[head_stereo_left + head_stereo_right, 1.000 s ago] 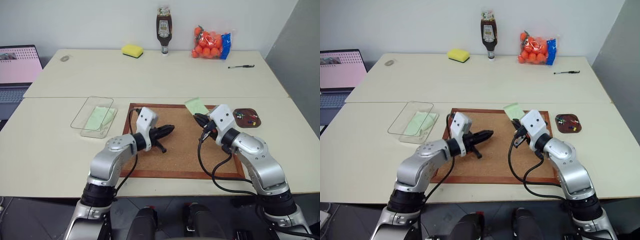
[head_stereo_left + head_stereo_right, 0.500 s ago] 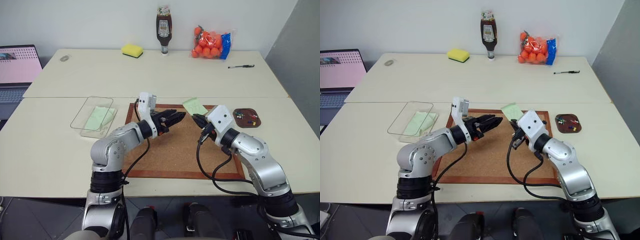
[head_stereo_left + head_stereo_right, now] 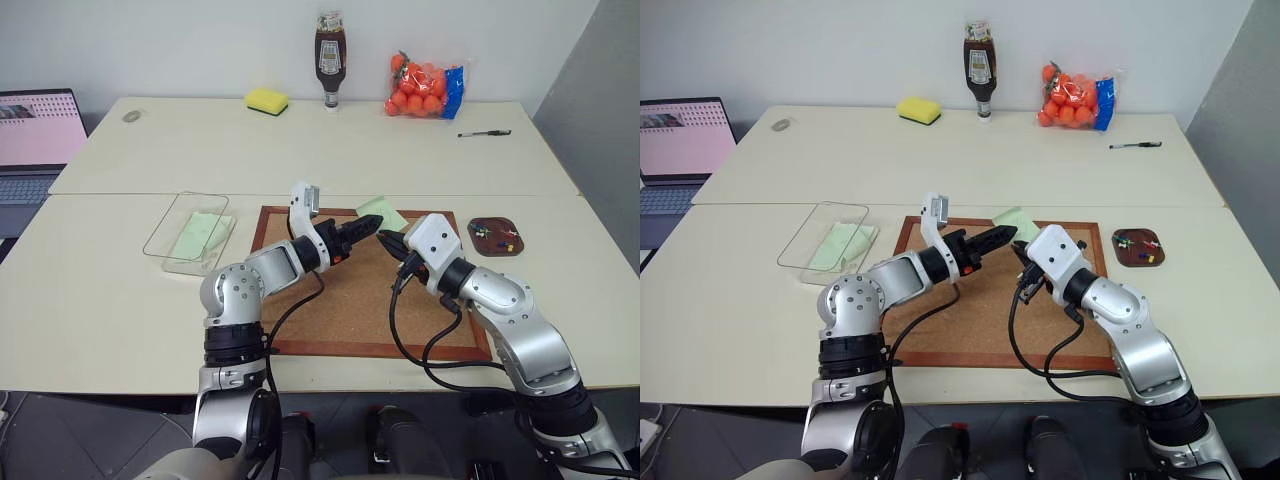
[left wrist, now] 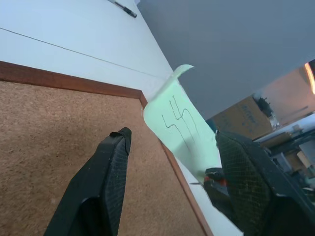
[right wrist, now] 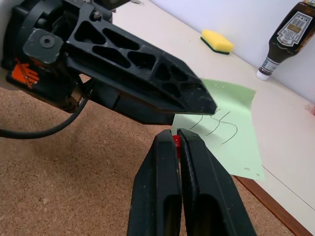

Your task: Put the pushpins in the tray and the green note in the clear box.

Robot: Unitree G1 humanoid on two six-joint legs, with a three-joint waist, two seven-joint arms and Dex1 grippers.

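My shut right gripper [image 5: 177, 140] hides all but a red sliver of the tiny red-headed pushpin [image 5: 175, 141]; my left gripper [image 3: 362, 230] covers part of the pale green square paper note [image 3: 385, 213].

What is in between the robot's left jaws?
The green note stands between the open jaws of the left gripper, touching neither, as the left wrist view shows.
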